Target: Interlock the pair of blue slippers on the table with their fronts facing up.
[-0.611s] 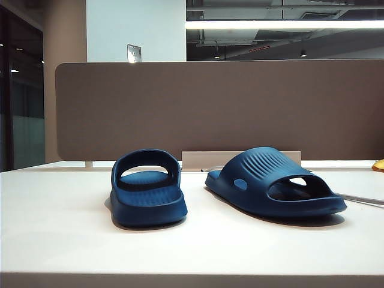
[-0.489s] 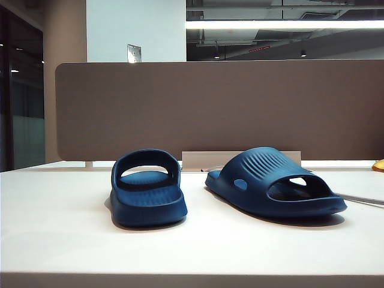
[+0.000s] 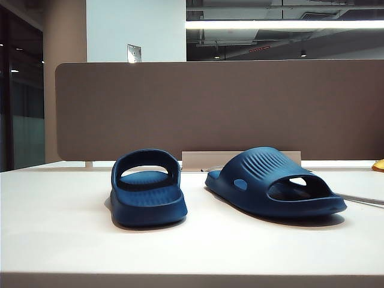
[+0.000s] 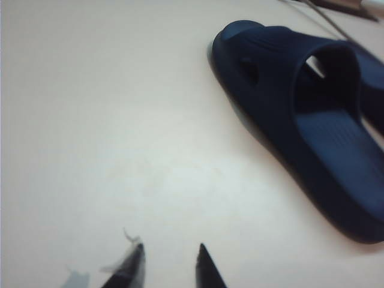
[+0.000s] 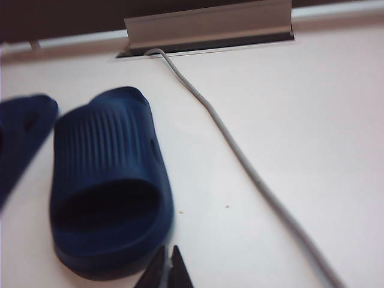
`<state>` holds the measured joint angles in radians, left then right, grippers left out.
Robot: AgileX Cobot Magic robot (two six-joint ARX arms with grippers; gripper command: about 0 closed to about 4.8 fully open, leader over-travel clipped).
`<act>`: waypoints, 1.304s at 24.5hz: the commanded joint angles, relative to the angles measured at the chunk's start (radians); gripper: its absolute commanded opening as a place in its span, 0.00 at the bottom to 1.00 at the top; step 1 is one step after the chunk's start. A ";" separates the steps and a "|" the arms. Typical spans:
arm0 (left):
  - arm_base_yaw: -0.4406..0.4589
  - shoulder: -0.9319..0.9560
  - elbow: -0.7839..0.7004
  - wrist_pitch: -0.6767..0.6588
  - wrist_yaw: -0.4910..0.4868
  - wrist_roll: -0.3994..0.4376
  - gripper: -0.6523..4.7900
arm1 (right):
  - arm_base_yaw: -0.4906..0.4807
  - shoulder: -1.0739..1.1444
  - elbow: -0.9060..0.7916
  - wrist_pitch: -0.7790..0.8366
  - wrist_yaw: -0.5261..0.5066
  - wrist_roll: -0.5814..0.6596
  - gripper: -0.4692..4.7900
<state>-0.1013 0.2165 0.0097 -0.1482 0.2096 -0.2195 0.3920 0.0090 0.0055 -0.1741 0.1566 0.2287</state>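
Left slipper [image 3: 147,187]: lying sole-down on the table [image 3: 60,240], at about 9 o'clock from its mate, one open end facing the exterior camera.
Right slipper [image 3: 275,182]: lying sole-down at about 3 o'clock from the first, turned side-on, a clear gap between the two; not yet interlocked.
Left gripper [image 4: 170,264]: hovering over bare table near the left slipper [image 4: 300,114]; fingertips standing apart, holding nothing.
Right gripper [image 5: 169,264]: hanging just beside the open end of the right slipper [image 5: 108,186]; fingertips pressed together, empty.
Handling (judged): moulded foam, so probably light, springy and a little grippy; likely bending under a pinch, not breaking.
Hold point (judged): the wide ribbed strap, or the sole edge beside an oval side hole, is looking the safest to pinch.
Other items: grey cable [image 5: 240,156] running past the right slipper; metal channel [image 5: 207,27] at the divider [image 3: 216,108].
Writing: none readable; no brand or label showing.
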 commanded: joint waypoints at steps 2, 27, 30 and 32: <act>0.001 0.002 0.001 0.078 0.071 -0.222 0.32 | 0.002 -0.001 0.003 0.027 -0.039 0.392 0.09; 0.003 0.692 0.668 0.058 0.761 -0.243 0.33 | 0.002 -0.001 0.004 0.034 -0.283 0.407 0.09; 0.003 0.912 0.812 0.059 0.811 -0.216 0.33 | 0.002 -0.001 0.004 0.023 -0.293 0.406 0.09; 0.003 1.021 0.880 0.057 0.812 -0.160 0.33 | 0.002 -0.001 0.004 0.010 -0.294 0.406 0.09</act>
<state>-0.0994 1.2037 0.8631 -0.0925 1.0130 -0.4263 0.3923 0.0086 0.0051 -0.1600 -0.1329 0.6353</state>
